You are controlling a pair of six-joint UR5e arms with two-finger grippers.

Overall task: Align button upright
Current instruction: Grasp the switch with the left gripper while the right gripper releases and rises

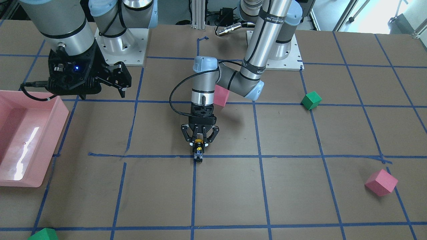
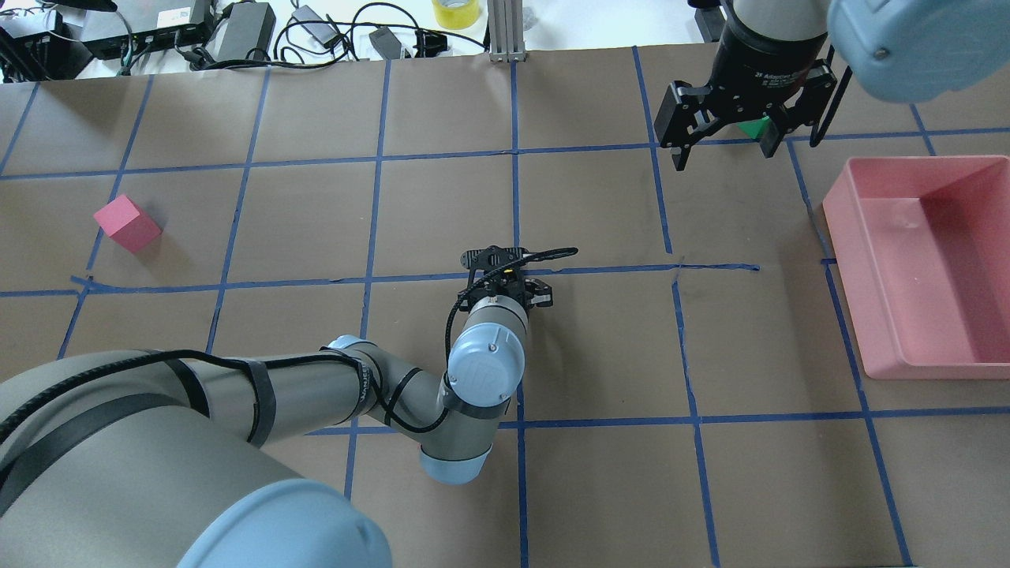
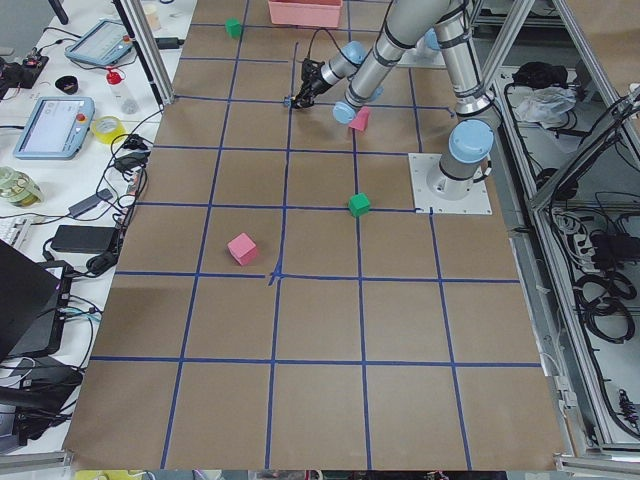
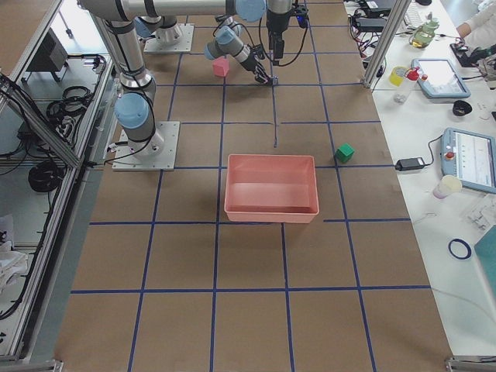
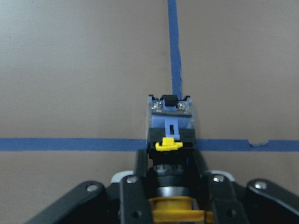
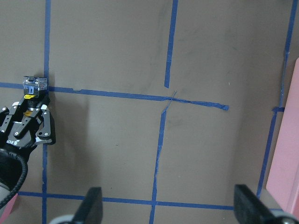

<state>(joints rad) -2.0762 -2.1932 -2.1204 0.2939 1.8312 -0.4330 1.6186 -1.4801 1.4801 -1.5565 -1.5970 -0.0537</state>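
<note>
**STATE:** Left gripper [image 1: 199, 144] narrowed, clamped on button [image 5: 170, 122]. Button lies lengthwise between fingers [image 5: 140, 163]. Terminal end projects ahead of fingertips over blue tape crossing [image 5: 174, 46]; yellow cap sits back toward palm. Right gripper [image 2: 722, 146] spread wide, holding nothing, well apart.

**RISK:**
- Grip appears to sit on round section, so part may rotate or slip during tilt.
- Release before base sits flat: topple likely.

**NOT VISIBLE:**
- Pad contact masked by fingers.
- Cap cut off at wrist-view lower edge.
- Table contact under body: cannot tell.
- Overhead view blocked by wrist.
</note>
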